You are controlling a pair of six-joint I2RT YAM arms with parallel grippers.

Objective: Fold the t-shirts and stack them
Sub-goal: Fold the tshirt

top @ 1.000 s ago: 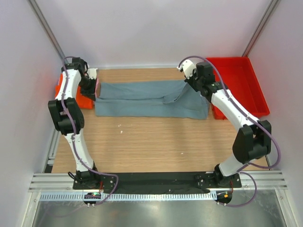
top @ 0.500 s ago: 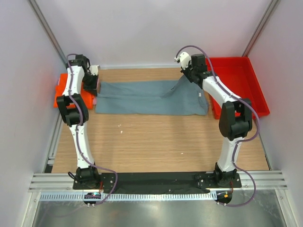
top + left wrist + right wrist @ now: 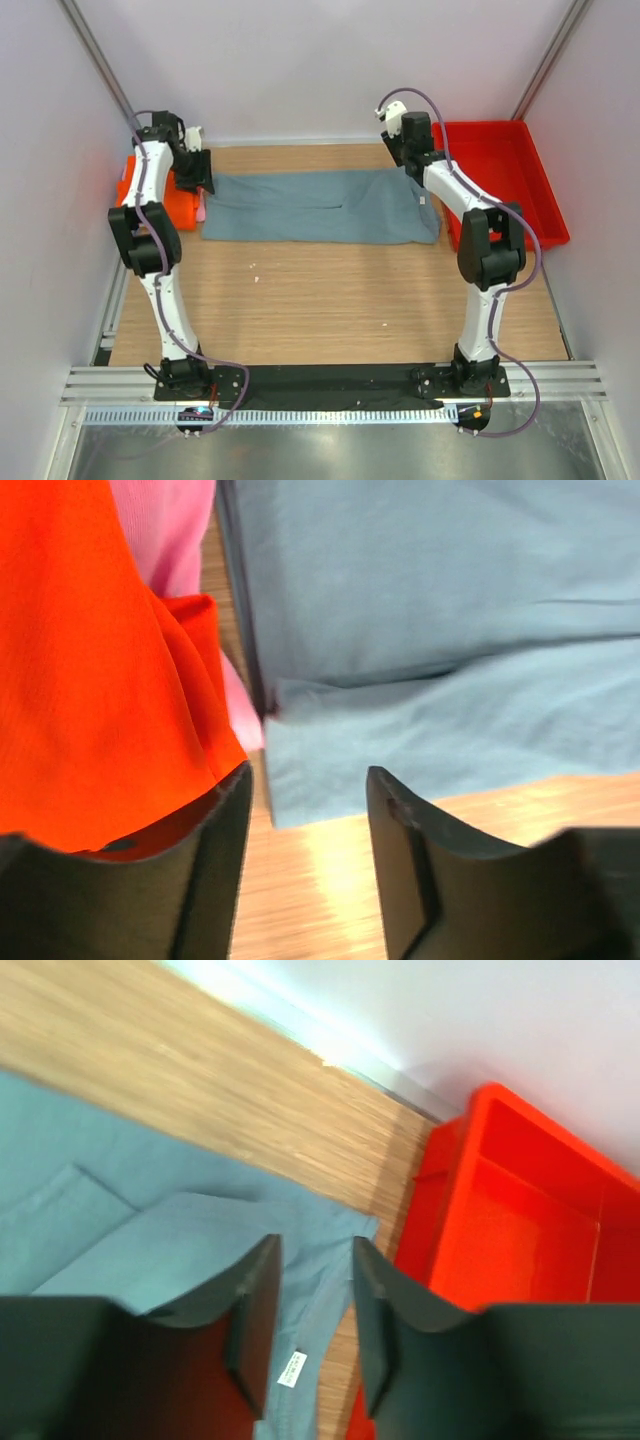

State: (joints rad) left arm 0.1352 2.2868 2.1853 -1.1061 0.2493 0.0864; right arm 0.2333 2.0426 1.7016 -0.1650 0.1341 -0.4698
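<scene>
Jaws on both arms stand part open, gripping nothing; left gripper (image 3: 308, 780) hangs over the left end of the blue shirt (image 3: 320, 207), beside the orange shirt (image 3: 80, 660) and pink shirt (image 3: 165, 530); right gripper (image 3: 315, 1245) over its far right corner, near the bin (image 3: 510, 170); the blue shirt lies folded long across the far table (image 3: 330, 300).

We record a wood-grain table (image 3: 320, 300) at centre. Plain white walls (image 3: 320, 60) stand at 9, 12 and 3 o'clock, evenly lit. Grey metal struts (image 3: 97, 55) slant at 11 and 1 o'clock. A red plastic bin (image 3: 505, 165) sits at 2 o'clock. Aluminium rails (image 3: 100, 385) and a brushed steel sheet (image 3: 320, 450) lie at 6 o'clock.
</scene>
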